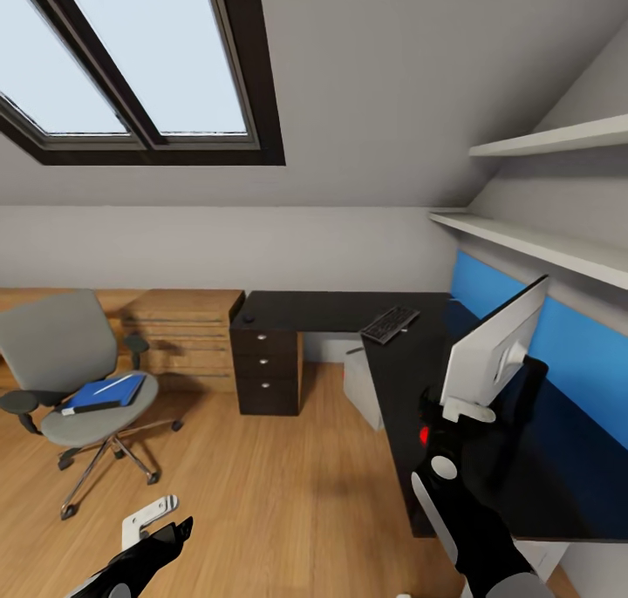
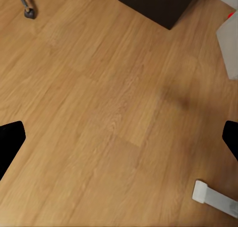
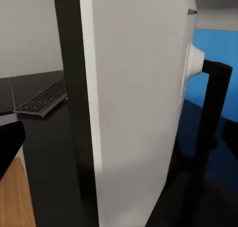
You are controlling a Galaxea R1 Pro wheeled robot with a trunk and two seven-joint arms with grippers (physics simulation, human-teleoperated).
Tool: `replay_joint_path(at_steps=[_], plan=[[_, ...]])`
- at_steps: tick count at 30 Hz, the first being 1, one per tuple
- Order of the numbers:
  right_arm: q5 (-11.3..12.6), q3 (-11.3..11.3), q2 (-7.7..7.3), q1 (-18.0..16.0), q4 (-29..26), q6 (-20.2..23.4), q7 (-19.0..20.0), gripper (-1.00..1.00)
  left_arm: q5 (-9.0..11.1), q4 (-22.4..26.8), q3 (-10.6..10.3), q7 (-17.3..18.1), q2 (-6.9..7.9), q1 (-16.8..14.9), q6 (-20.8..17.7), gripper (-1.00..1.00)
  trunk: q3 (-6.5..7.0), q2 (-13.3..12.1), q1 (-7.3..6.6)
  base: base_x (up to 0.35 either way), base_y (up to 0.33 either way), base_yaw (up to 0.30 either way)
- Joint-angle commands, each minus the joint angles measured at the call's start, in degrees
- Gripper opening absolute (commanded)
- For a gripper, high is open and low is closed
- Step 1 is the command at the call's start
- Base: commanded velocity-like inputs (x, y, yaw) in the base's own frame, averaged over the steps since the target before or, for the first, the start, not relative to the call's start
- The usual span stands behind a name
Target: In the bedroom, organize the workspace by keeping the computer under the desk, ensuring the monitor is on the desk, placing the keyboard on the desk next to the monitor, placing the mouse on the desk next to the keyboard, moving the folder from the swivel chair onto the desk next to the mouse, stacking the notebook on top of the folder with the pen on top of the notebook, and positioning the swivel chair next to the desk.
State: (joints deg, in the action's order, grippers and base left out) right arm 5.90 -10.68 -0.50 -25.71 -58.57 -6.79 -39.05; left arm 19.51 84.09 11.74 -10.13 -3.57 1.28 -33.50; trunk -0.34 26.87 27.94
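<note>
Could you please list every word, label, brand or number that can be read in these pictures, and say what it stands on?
None can be read.
keyboard: the keys bear pale marks, too small and blurred to read.
monitor: its white back faces the camera, with no lettering visible.
folder on the swivel chair: plain blue cover, no legible label.

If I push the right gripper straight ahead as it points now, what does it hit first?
Most likely the monitor: its pale back panel stands right ahead of the right gripper over the desk. Depth is unclear.
</note>
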Motion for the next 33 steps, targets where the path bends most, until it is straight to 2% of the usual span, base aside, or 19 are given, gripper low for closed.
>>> replay_joint_path(at_steps=[1,11,23,33], plan=[[0.6,-0.22,-0.08,-0.06,0.03,-0.5,-0.24,1.0,0.61,0.11,0.04,-0.42,-0.03,-0.01,-0.22,1.0,-0.04,0.05,0.04,0.068,-0.011,0.0],[0.6,0.51,-0.19,-0.05,0.03,-0.57,-0.24,1.0,0.62,0.03,-0.04,-0.42,-0.06,-0.01,-0.21,1.0,-0.04,0.05,0.04,0.114,-0.052,0.0],[0.6,4.18,-0.2,-0.06,0.03,-0.5,-0.9,1.0,0.61,-0.97,-0.11,-0.51,-0.03,-0.02,-0.18,1.0,-0.04,0.05,0.04,0.003,-0.002,0.0],[0.6,4.52,-0.2,-0.08,0.03,-0.49,-2.15,1.0,0.56,-1.11,-0.13,-0.51,-0.03,-0.03,-0.22,1.0,-0.04,0.05,0.04,-0.043,-0.031,0.0]])
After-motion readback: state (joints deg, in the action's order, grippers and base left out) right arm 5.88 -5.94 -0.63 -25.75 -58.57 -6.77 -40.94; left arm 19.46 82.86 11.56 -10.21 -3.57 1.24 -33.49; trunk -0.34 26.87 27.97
